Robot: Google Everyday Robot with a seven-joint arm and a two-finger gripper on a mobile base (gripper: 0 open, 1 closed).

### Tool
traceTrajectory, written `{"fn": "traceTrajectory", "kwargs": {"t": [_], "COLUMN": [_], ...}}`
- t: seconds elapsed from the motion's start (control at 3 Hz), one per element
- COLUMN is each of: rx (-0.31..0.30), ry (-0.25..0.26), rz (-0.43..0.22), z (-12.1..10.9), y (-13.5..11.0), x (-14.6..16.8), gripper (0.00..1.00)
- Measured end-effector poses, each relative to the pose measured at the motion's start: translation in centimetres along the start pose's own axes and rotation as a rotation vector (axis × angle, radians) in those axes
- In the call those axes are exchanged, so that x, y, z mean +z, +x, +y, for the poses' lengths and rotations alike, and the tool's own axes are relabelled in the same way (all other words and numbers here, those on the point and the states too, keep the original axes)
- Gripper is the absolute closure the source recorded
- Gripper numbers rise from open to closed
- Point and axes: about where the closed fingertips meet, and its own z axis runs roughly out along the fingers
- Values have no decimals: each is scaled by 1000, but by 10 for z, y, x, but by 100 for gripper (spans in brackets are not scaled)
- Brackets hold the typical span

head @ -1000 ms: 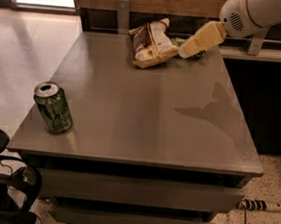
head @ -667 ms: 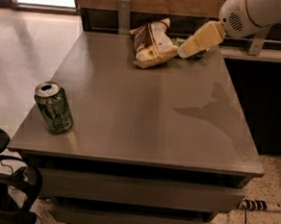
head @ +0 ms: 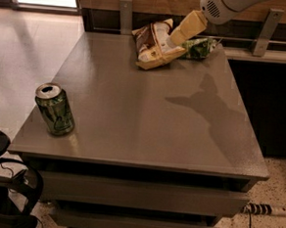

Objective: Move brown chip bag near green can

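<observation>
Camera view, looking down on a grey table [head: 147, 121]. Reaching in over the table's far right corner: white arm [head: 224, 3]. Toward the table's far edge, a little right of its middle: brown chip bag [head: 148, 48], lying flat and crumpled, white panel up, tan edges showing. Above the table's far edge, over the bag's right end: gripper [head: 175, 38], tan, slanting down from the arm, well clear of the bag. Gripper apart or together: apart. At the table's far right corner: small green snack bag [head: 200, 47]. At the table's near left corner, well apart from the rest: green can [head: 55, 111], upright, top opened.

Probably light, soft and part full of air; glossy film likely slippery, contents easily crushed. Best pinched at a crimped tan edge or a raised fold, not squeezed across the middle. Worth lifting clear of the table rather than dragging, staying off the green snack bag, and setting down short of the can so as not to knock it.
</observation>
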Motion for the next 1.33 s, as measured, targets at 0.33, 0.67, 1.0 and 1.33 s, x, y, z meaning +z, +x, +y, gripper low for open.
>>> {"fn": "traceTrajectory", "kwargs": {"t": [0.33,0.67,1.0,1.33], "rx": [-11,17,72,127], "ry": [-3,-51,-122,-189], "rz": [0,-31,-73,-111], "z": [-3,-10,-10,-2], "y": [-15,-19,-20,-20], "x": [21,53,89,134], "gripper": [0,0,0,0]}}
